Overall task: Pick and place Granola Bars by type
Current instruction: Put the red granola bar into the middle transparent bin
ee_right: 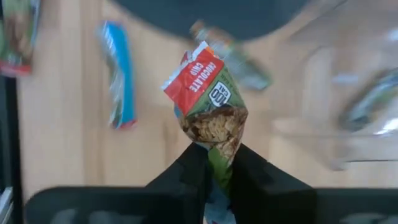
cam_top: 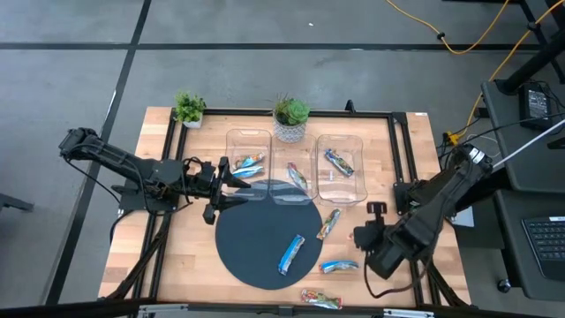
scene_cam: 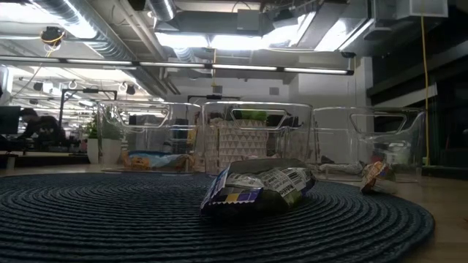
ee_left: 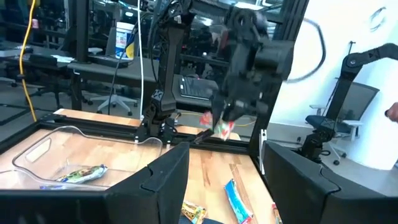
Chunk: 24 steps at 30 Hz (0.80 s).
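Observation:
My right gripper (ee_right: 214, 163) is shut on a granola bar with a red and green wrapper (ee_right: 208, 93), above the table's right near part (cam_top: 362, 237). The left wrist view shows that bar (ee_left: 222, 127) hanging under the right arm. My left gripper (ee_left: 224, 180) is open and empty, at the near edge of the left clear bin (cam_top: 231, 181). A blue bar (cam_top: 291, 254) lies flat on the round dark mat (cam_top: 247, 243). More bars lie on the wood: a multicoloured one (cam_top: 328, 223), a blue one (cam_top: 339, 266) and an orange-red one (cam_top: 320, 299). My right gripper pinches one end of the red and green bar (ee_right: 219, 148) between its two fingers. The fingers come from above, pointing down. The bar sticks out past the fingertips, its red end (ee_right: 194, 78) farthest from them, and hangs clear of the table.
Three clear bins stand in a row at the far side: the left bin (cam_top: 237, 137), the middle bin (cam_top: 281, 196) and the right bin (cam_top: 355, 141), each with bars inside. Two potted plants (cam_top: 188, 109) (cam_top: 290, 117) stand behind them. A black frame rail (cam_top: 402, 159) runs round the table.

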Each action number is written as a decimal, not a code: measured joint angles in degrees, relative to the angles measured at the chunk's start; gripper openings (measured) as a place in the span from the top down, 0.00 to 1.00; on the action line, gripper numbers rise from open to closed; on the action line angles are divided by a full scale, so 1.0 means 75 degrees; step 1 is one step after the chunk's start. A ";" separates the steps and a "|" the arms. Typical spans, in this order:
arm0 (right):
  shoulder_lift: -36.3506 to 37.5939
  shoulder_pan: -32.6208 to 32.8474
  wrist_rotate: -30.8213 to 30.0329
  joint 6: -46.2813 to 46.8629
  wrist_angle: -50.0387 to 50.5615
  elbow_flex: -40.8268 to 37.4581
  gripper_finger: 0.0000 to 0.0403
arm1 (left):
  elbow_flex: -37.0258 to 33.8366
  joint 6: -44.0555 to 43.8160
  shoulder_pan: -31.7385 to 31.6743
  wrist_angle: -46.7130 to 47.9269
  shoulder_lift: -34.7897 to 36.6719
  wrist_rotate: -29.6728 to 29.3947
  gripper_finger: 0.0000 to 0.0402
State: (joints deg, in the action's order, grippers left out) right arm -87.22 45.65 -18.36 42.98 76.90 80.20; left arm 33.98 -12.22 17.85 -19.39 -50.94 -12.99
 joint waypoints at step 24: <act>0.1881 -0.2413 -0.3190 -0.3285 -0.0288 0.3186 0.89 | 0.0000 -0.0001 0.0003 0.0057 0.0000 0.0000 0.52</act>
State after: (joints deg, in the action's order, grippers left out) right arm -73.11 27.55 -42.29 18.35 74.75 104.09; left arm 33.98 -12.23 17.87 -18.96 -50.94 -12.99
